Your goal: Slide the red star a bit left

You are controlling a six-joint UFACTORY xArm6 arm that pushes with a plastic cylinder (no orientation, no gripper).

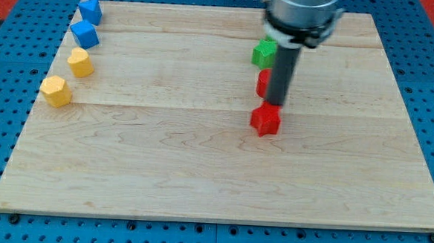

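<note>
A red star-shaped block [265,119] lies right of the board's middle. My tip [274,104] stands just above it in the view, touching or nearly touching its top edge. A second red block [263,84] sits directly above that, partly hidden behind the rod. A green block [264,53] sits above the red one, also partly hidden by the rod.
Two blue blocks [89,11] [84,34] and two yellow blocks [80,61] [56,91] run down the left edge of the wooden board [163,163]. A blue perforated table surrounds the board.
</note>
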